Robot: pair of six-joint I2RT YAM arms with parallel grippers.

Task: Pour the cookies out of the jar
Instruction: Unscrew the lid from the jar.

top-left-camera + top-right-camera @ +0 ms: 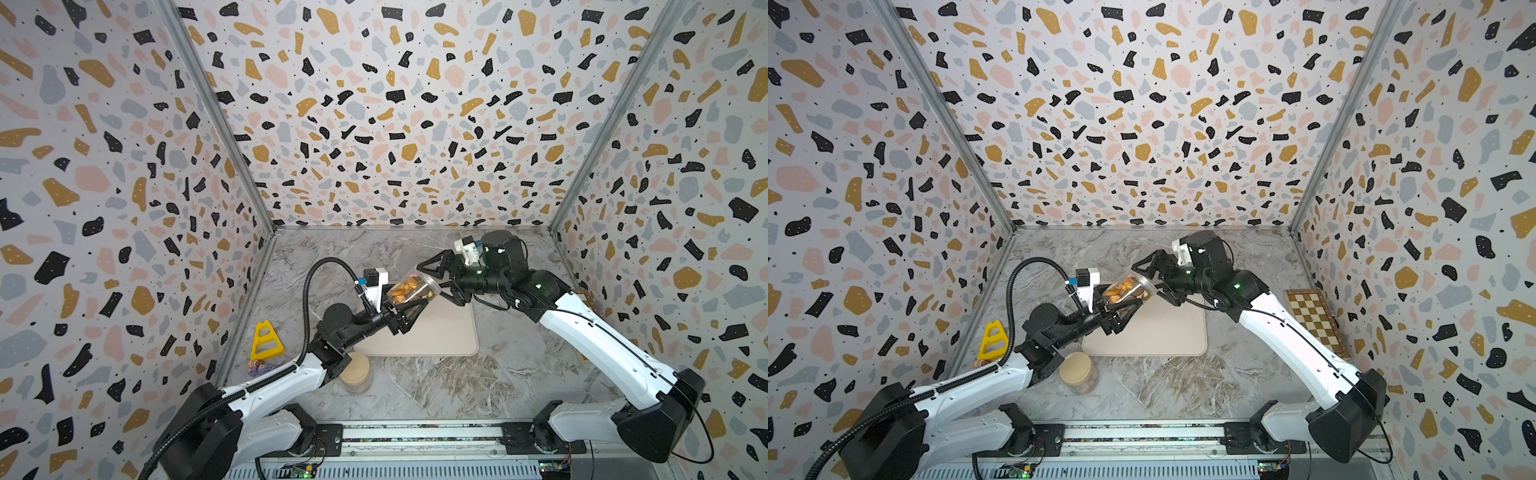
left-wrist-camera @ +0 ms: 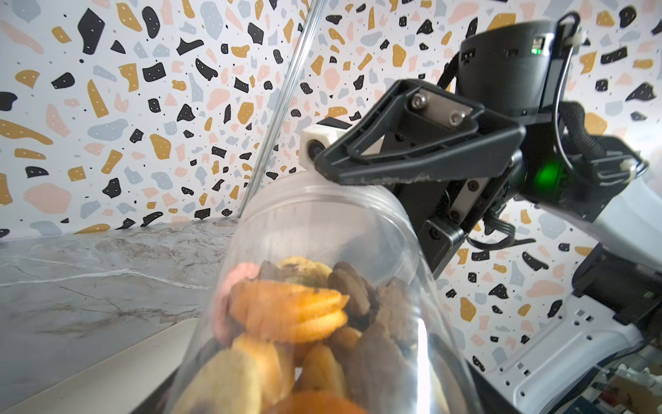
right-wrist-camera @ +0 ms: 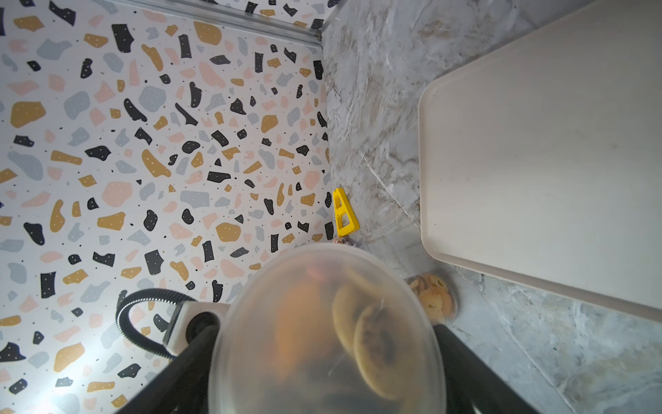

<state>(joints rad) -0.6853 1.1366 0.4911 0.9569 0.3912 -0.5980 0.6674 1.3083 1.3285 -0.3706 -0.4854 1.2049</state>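
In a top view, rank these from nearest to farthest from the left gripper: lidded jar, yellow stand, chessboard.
1. Lidded jar, beside the tray.
2. Yellow stand, at the left wall.
3. Chessboard, at the right wall.

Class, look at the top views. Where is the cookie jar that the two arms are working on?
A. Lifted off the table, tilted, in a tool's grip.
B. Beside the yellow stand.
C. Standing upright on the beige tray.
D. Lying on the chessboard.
A: the jar hangs tilted, clear of the table, gripped near its base by the left tool, with the cookies inside.
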